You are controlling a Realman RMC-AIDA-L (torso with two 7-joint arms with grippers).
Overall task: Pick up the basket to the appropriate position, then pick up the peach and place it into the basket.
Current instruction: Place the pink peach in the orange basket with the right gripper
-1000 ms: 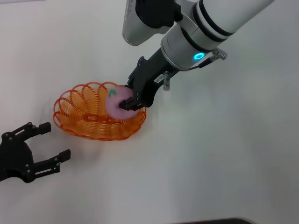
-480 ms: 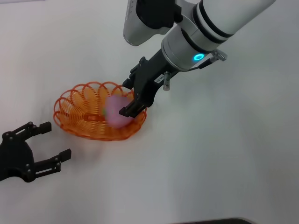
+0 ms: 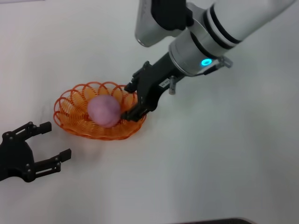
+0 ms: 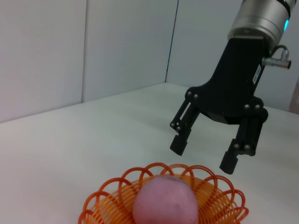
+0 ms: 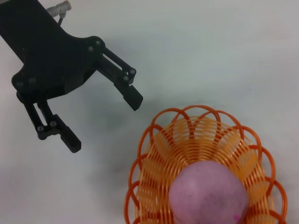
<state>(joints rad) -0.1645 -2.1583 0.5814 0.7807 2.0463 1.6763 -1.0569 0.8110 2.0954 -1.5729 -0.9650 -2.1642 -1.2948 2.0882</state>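
There is 1 basket (image 3: 99, 112), 1 peach (image 3: 104, 110) and 2 grippers on 1 white table (image 3: 224, 154). The peach lies inside the orange basket, resting on its floor a little toward the side nearest the right arm, with nothing gripping it. The right gripper (image 3: 130, 101) hangs over the basket's rim on that same side, its 2 black fingers spread wide and empty; the left wrist view shows both fingertips (image 4: 179, 144) above the rim and clear of the fruit. The left gripper (image 3: 49, 143) sits on the robot's left, near the basket but apart from it, low by the table, its 2 fingers also spread wide with nothing between them; the right wrist view shows the same wide gap (image 5: 100, 117). In the head view the far part of the right arm runs out of the top edge and the left gripper's body is cut off at the left edge. In both wrist views the basket (image 4: 219, 205) (image 5: 154, 158) and the peach (image 4: 165, 203) (image 5: 208, 193) are cut off by the picture's edge. No leaf mark shows on the peach in any view; only plain pink skin faces the cameras.
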